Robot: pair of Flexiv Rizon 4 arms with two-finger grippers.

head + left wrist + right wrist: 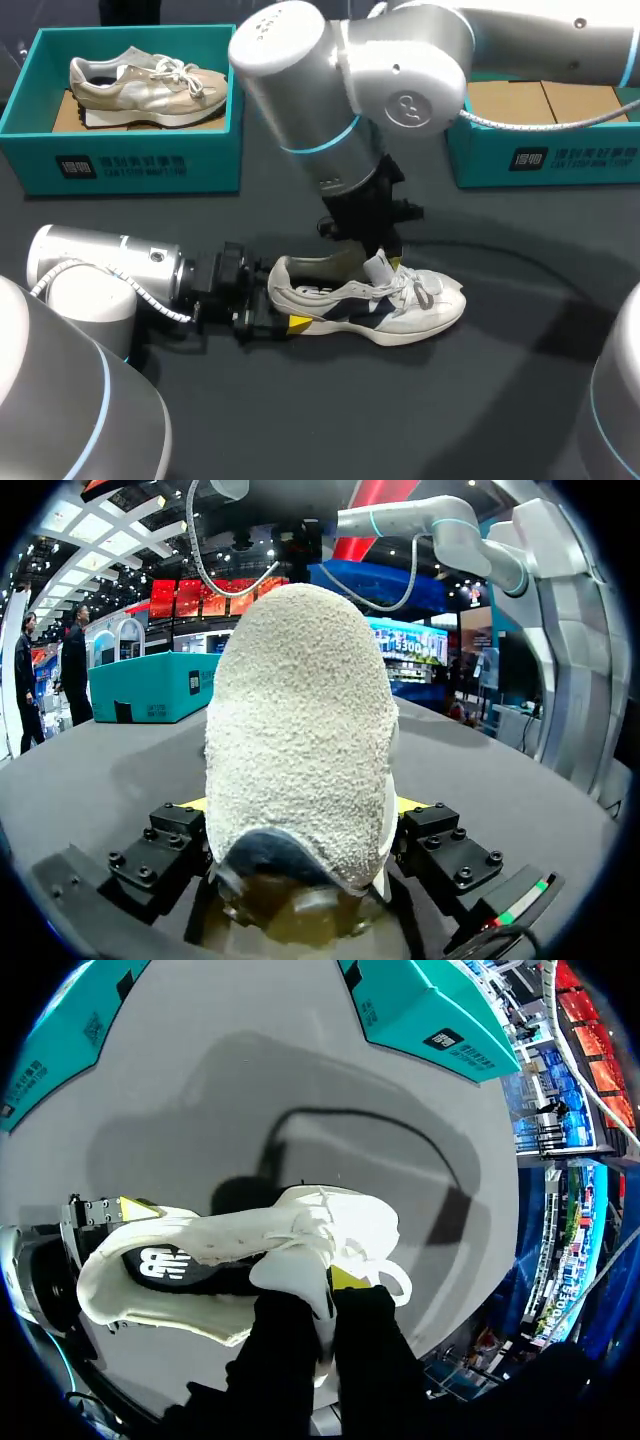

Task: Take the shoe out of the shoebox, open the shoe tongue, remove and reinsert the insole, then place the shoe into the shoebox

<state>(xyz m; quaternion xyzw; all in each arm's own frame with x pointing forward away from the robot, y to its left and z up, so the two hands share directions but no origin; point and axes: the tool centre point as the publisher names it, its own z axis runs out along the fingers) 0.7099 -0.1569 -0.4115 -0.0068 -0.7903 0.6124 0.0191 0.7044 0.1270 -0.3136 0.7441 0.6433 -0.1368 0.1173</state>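
On the table (500, 400), well apart from the shoebox (545, 155): white shoe (400, 305), upright on its sole. Clamped at the heel (300, 680) by left gripper (283, 318), one finger each side. Pinched at the tongue (297, 1272) by right gripper (387, 262), seemingly from both faces.

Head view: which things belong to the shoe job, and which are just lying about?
Job: white sneaker; left gripper on its heel; right gripper on its tongue; right teal shoebox.
Lying about: left teal shoebox; beige sneaker inside it.
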